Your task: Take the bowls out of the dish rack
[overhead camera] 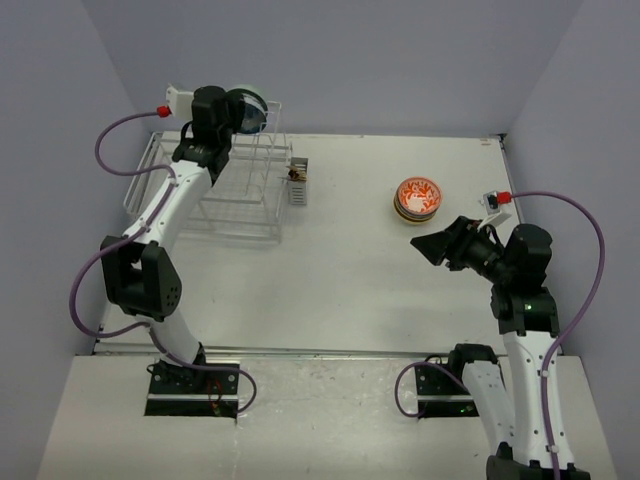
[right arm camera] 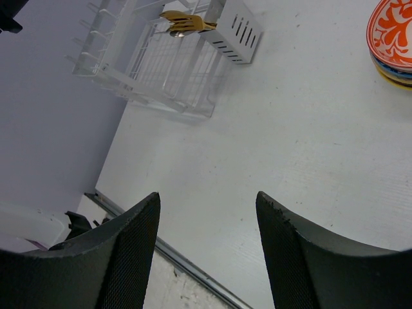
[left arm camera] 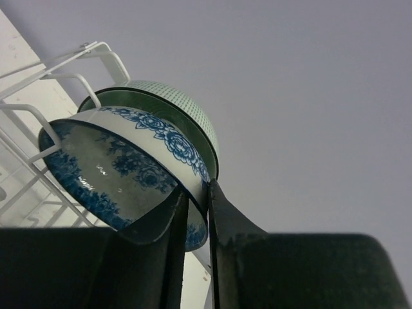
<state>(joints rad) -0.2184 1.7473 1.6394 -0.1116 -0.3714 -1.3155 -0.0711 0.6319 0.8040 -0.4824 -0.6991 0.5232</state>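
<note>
My left gripper (left arm camera: 198, 193) is shut on the rim of a blue-patterned bowl (left arm camera: 122, 164) that stands on edge in the white wire dish rack (overhead camera: 215, 185). A pale green bowl (left arm camera: 180, 106) stands right behind it in the rack's slots. In the top view the left gripper (overhead camera: 232, 118) is high at the rack's back edge by these bowls (overhead camera: 250, 108). A stack of bowls with an orange-red one on top (overhead camera: 417, 198) sits on the table at the right; it also shows in the right wrist view (right arm camera: 393, 38). My right gripper (right arm camera: 207, 201) is open and empty, near that stack (overhead camera: 440, 243).
A small grey cutlery cup (overhead camera: 298, 182) with gold cutlery hangs on the rack's right side, also in the right wrist view (right arm camera: 232, 29). The table's near edge has a metal rail (right arm camera: 161, 248). Grey walls enclose the table on three sides.
</note>
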